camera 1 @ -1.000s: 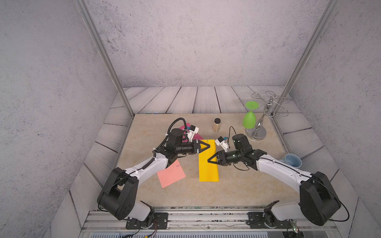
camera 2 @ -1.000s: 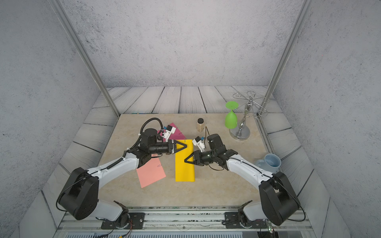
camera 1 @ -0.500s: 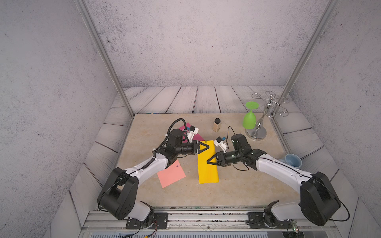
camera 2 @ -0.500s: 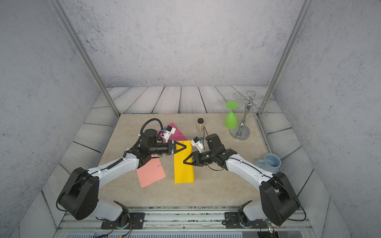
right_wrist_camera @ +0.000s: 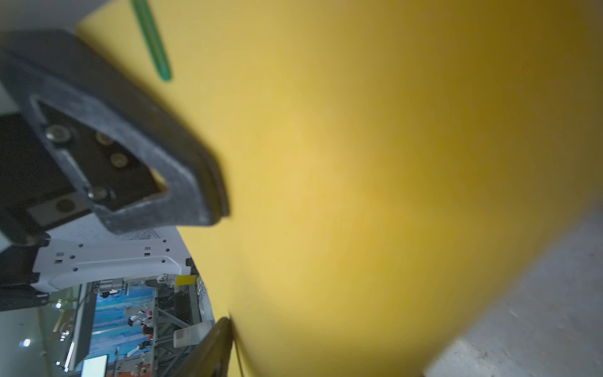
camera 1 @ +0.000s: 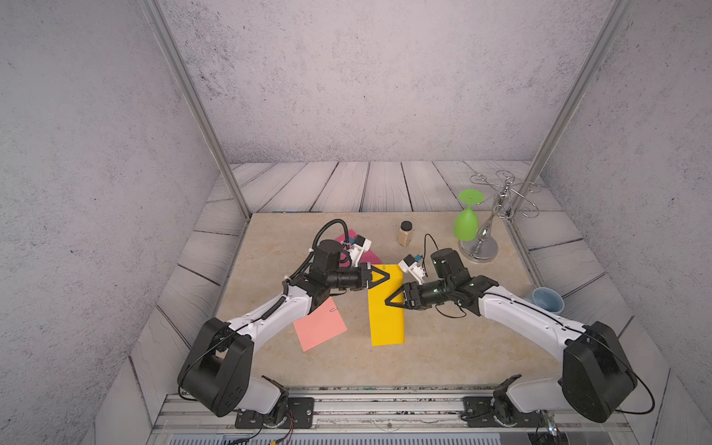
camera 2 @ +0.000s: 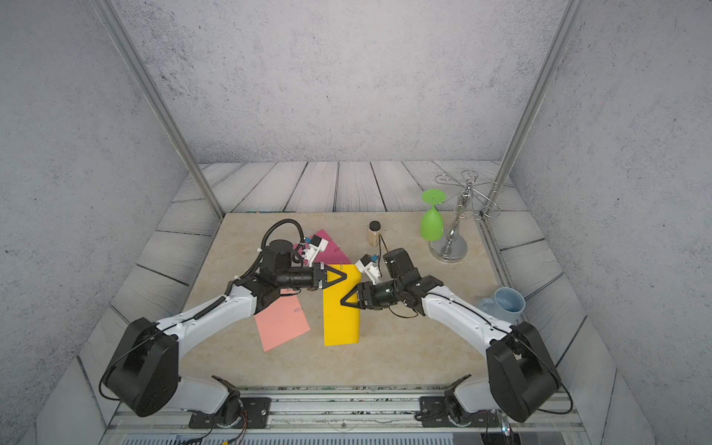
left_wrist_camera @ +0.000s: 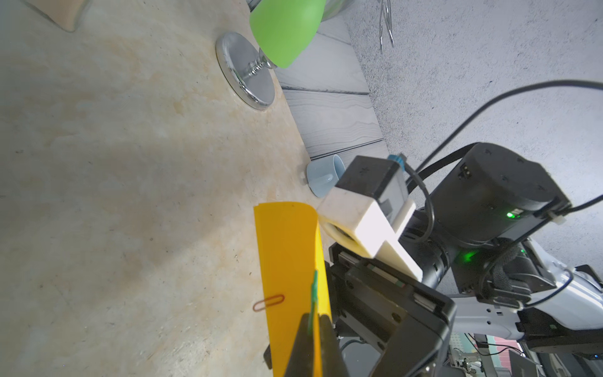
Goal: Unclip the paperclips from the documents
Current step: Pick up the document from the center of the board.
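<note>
Left end effector (camera 1: 386,276): clamped on green wire paperclip (left_wrist_camera: 314,295), edge of yellow rectangular paper sheet (camera 1: 387,323). Right end effector (camera 1: 388,301): jaws wide.

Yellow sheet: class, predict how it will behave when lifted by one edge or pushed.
Probably floppy: the yellow sheet curls where the left gripper pinches its edge. Likely very light, since one pinch lifts that side. Pushed flat, it may slide across the smooth table.

arms (camera 1: 277,313): white links, black joints | cables (camera 1: 327,224): black | left pincer (camera 1: 387,275), right pincer (camera 1: 387,303): black, triangular | LEDs (left_wrist_camera: 510,214): green
</note>
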Tool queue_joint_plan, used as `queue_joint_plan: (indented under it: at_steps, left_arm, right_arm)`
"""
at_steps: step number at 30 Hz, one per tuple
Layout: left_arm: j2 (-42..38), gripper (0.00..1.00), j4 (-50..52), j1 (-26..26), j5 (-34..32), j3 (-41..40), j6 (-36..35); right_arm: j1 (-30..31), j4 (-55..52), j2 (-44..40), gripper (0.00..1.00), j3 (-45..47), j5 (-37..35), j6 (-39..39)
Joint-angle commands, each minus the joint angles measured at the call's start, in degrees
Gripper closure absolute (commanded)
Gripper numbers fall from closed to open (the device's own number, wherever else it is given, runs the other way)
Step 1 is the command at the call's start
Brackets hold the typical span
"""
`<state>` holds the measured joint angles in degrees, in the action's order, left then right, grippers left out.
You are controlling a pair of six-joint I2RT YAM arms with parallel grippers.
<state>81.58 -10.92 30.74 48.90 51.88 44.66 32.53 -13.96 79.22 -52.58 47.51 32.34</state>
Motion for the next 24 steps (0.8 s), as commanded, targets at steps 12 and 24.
queue_joint_plan:
  at_steps: [12, 24]
  left_arm:
    - [-5.3, 1.00, 31.7, -1.3, -0.1, 11.9, -28.0]
    - [-2.8, 1.00, 48.9, -1.4, -0.8, 18.7, -43.8]
  right_arm:
    - [-0.6, -22.5, -5.0, 0.00, -8.8, -11.3, -17.1]
    - [-2.1, -31.9, -7.1, 0.01, -17.7, -9.7, -30.4]
